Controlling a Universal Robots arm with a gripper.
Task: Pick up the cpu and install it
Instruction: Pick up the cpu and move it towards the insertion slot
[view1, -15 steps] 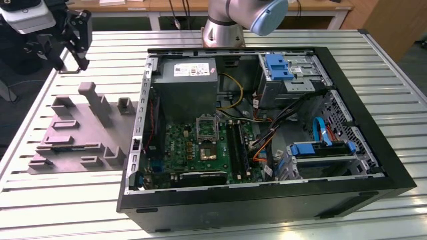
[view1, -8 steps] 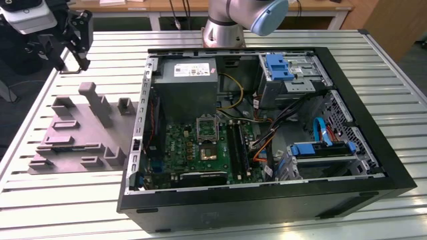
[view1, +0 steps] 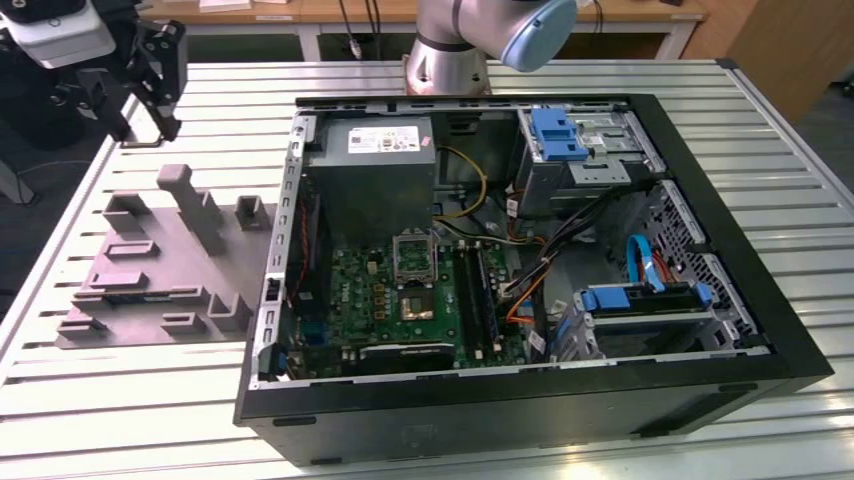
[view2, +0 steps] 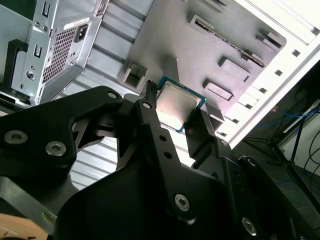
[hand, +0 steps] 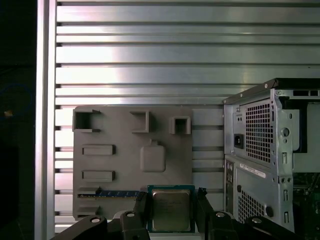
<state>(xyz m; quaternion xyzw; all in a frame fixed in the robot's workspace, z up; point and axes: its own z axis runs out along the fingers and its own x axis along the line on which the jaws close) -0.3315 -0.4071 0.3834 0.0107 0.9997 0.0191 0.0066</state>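
- In the exterior view, the gripper (view1: 143, 115) hangs high over the slatted table (view1: 120, 410), towards the exterior view's left. It is beyond the grey tray (view1: 160, 270) and well apart from the open computer case (view1: 534, 250).
- Inside the case lies the green circuit board (view1: 400, 295). The power supply (view1: 374, 165) above it carries a white label (view1: 387, 140) whose print is too fine to read from here.
- In the second wrist view, the black fingers (view2: 150, 117) are closed in on the cpu (view2: 177, 100), one on each of two opposite edges, with the jaws only as far apart as the chip is wide.
- The chip's silvery top faces the camera, with a teal rim showing around it. Behind it are the grey tray (view2: 170, 45) and the back of the case (view2: 55, 45).
- In the first wrist view, the cpu (hand: 170, 209) sits pinched between the two fingers (hand: 141, 205), seen over the near edge of the tray (hand: 130, 150).
- There is faint print on the chip's metal lid, but I cannot make it out.
- Just beside is the case (hand: 265, 150), whose rear panel has a pale sticker strip (hand: 252, 171) that is likewise unreadable.
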